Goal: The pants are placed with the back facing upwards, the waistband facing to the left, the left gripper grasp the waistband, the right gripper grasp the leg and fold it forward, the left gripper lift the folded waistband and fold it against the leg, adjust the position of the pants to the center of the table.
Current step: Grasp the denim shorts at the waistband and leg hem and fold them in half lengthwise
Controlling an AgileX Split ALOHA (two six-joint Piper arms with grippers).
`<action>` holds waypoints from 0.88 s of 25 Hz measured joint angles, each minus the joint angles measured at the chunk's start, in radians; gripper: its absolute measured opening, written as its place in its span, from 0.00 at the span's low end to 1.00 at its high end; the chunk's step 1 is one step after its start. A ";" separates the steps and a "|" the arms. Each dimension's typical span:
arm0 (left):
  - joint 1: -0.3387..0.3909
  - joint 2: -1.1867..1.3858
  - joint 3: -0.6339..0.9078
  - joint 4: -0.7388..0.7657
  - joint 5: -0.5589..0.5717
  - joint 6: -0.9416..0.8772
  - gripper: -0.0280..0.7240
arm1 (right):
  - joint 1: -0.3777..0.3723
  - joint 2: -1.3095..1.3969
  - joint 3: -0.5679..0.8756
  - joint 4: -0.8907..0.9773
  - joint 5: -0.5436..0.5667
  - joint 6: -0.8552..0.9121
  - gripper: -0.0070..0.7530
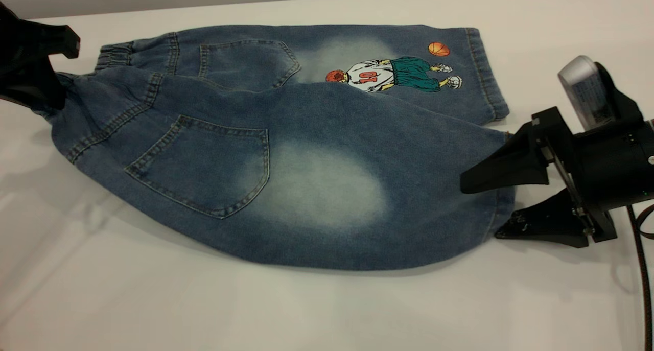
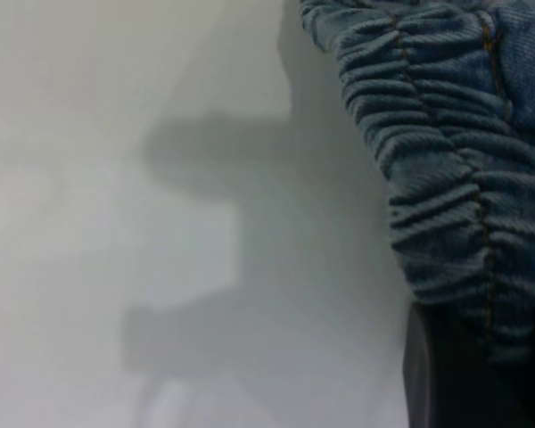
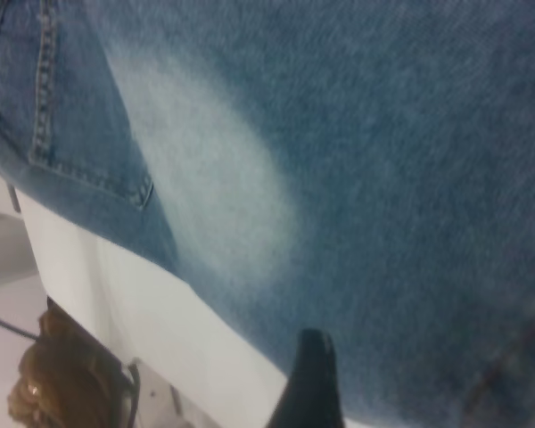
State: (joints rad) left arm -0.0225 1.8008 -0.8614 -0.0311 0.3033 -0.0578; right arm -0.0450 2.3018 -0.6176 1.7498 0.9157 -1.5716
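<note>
The left gripper has hold of the denim shorts at one end and the right gripper is open at the other, with the near leg raised off the white table.

The pants [image 1: 286, 151] lie back-side up across the table [image 1: 327, 310], waistband toward the left arm. The left gripper [image 1: 48, 93] has its fingers clamped on the gathered waistband [image 2: 446, 169] at the near corner of the shorts, lifting that corner slightly. At the opposite end the right gripper [image 1: 498, 200] is open around the hem of the plain leg [image 1: 357, 187], one finger above the cloth and one below. That leg, with its pale faded oval, bulges up and drapes partly over the far leg, whose cartoon basketball-player print [image 1: 396, 74] lies flat just beyond it. A back pocket [image 1: 204, 164] sits between the waistband and the pale oval.
</note>
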 joint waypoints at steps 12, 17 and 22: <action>0.000 0.000 0.000 -0.003 0.000 0.000 0.25 | 0.004 0.002 -0.010 -0.003 -0.023 0.001 0.60; 0.000 0.000 0.000 -0.007 0.000 0.000 0.25 | 0.025 0.002 -0.009 0.009 -0.019 0.000 0.60; 0.000 0.000 0.000 -0.023 0.000 0.000 0.25 | 0.089 0.003 -0.009 0.022 -0.008 0.001 0.60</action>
State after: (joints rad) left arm -0.0225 1.8008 -0.8614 -0.0544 0.3033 -0.0578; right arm 0.0444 2.3044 -0.6265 1.7721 0.9074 -1.5707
